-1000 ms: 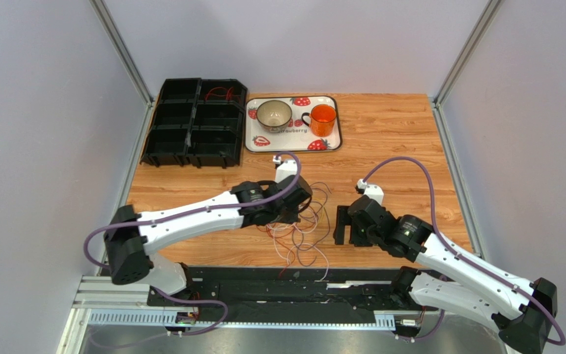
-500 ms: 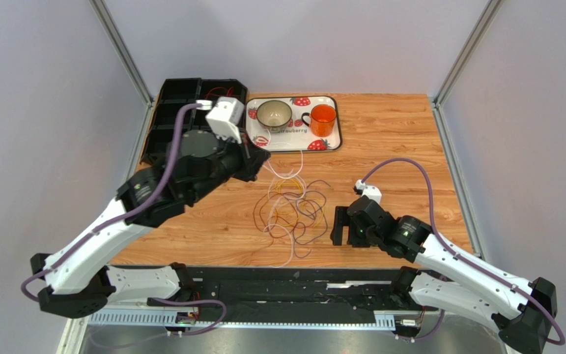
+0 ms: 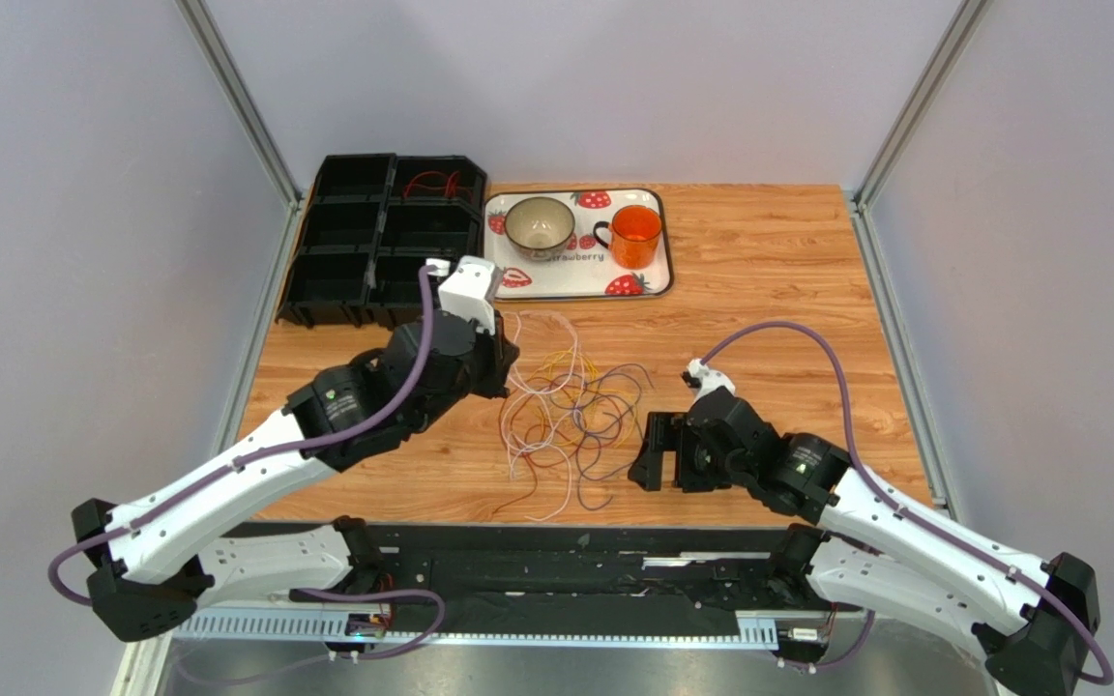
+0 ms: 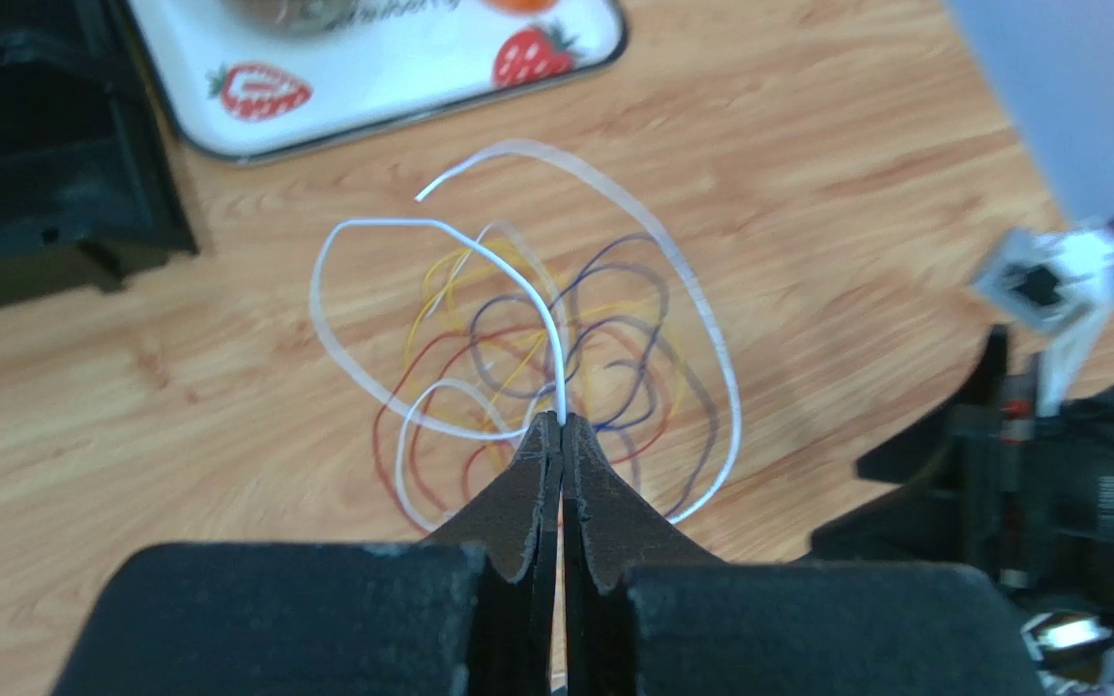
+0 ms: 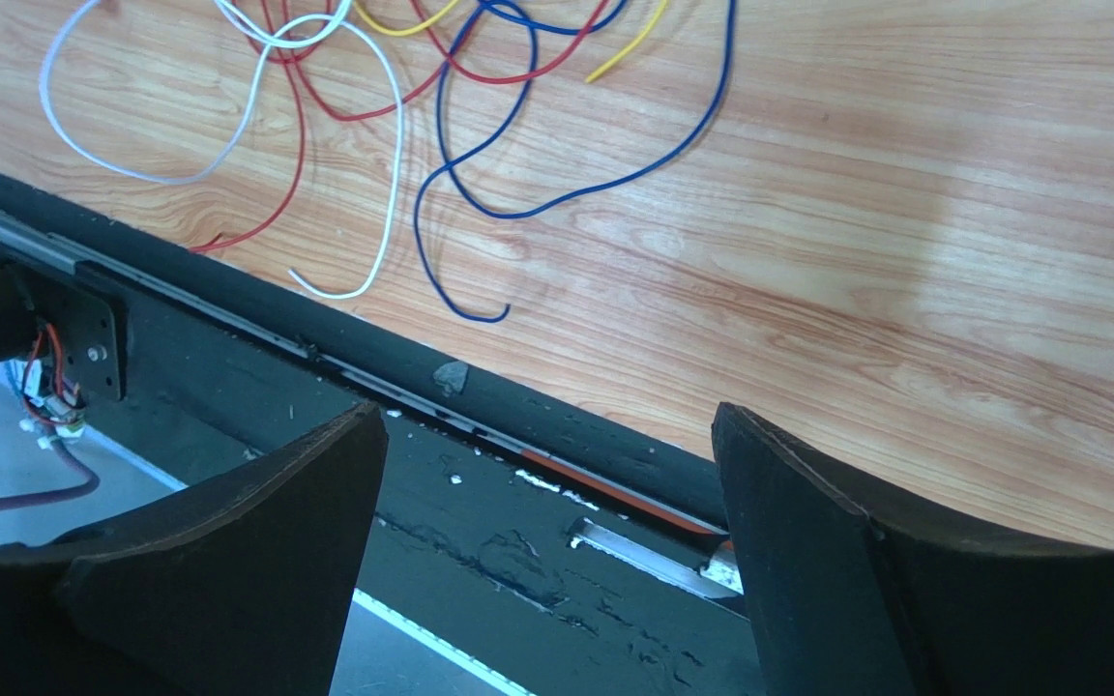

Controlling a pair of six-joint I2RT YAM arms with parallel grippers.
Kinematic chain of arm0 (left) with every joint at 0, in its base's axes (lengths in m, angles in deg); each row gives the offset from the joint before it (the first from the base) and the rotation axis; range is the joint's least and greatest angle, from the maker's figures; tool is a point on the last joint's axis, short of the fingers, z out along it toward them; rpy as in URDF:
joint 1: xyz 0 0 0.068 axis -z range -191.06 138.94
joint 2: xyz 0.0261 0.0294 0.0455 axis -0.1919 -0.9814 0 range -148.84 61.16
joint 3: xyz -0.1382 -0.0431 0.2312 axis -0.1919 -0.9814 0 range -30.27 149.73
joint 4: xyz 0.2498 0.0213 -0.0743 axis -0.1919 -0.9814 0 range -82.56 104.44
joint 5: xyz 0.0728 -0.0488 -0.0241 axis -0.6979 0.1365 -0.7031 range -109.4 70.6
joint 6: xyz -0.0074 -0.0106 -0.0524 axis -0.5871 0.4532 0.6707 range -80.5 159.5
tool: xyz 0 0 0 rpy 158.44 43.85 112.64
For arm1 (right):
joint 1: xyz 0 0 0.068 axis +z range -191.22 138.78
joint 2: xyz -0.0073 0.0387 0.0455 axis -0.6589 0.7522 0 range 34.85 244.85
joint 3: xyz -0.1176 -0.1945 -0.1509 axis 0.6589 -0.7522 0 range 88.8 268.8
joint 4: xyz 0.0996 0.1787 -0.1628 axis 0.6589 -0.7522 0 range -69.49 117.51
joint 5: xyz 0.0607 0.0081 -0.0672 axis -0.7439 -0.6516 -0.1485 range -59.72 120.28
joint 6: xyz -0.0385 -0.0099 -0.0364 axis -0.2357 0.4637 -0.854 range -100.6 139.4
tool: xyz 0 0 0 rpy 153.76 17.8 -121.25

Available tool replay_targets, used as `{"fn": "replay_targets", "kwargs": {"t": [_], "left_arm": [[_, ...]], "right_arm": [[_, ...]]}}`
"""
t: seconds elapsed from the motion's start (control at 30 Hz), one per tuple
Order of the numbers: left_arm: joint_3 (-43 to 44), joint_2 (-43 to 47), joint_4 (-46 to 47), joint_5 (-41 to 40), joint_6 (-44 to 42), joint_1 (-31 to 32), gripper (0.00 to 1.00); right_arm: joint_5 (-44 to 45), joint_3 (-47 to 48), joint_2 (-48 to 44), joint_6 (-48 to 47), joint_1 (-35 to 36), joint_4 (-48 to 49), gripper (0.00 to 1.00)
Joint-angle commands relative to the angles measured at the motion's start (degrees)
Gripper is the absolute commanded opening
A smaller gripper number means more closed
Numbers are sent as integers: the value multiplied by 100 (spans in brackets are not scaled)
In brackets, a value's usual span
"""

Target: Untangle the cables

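Change, top cam: L claw (image 3: 502, 374) sat low in the cables (image 3: 570, 413) a sec ago, then swung up twd the bins (image 3: 374, 239) w/ a white strand trailing. It is now held up at the pile's left edge. Pile is spread wider and looser than before.
Meaning, top cam: prob. the pull part-freed the white strand, but its loops lie across the others, so it is not separated yet.
R claw, top cam: R claw (image 3: 665, 453) has edged closer and is just beside the pile's right edge. No contact w/ any wire that I can make out.
L claw, L wrist cam: L claw (image 4: 563, 435) has jaws pressed tight tog., nipping the white strand (image 4: 560, 370) at the very tips. The strand runs out from the tips and loops over red, yellow and purple ones on the desk (image 4: 839, 189).
R claw, R wrist cam: R claw (image 5: 549, 566) has jaws wide, nothing between them. It hangs over the desk's (image 5: 883, 218) near edge. Cables (image 5: 440, 189) (blue, red, white, yellow) lie ahead, apart from both fingers.
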Motion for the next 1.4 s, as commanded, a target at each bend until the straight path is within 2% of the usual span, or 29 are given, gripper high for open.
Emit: {"fn": "replay_targets", "kwargs": {"t": [0.0, 0.27, 0.47, 0.73, 0.93, 1.2, 1.37], "left_arm": [[131, 74, -229, -433, 133, -194, 0], [271, 31, -572, -460, 10, -730, 0], [631, -101, -608, -91, -402, -1609, 0], [1519, -707, -388, 488, -948, -2900, 0], [2047, -1523, -125, 1130, -904, -3955, 0], [2319, -2605, 578, 1113, -693, -4361, 0], [3109, -3668, 623, 1209, -790, -4624, 0]], "right_arm": [[-210, 2, 93, -66, 0, 358, 88], [-184, -183, 189, 92, 0, 428, 86], [-149, -288, 339, 101, 8, 366, 86], [-237, -438, 365, 136, 0, 516, 86], [-245, -473, 497, 13, 8, 595, 86], [-553, -552, 866, -83, 8, 929, 86], [-658, -561, 1182, -145, 0, 1131, 86]]}}
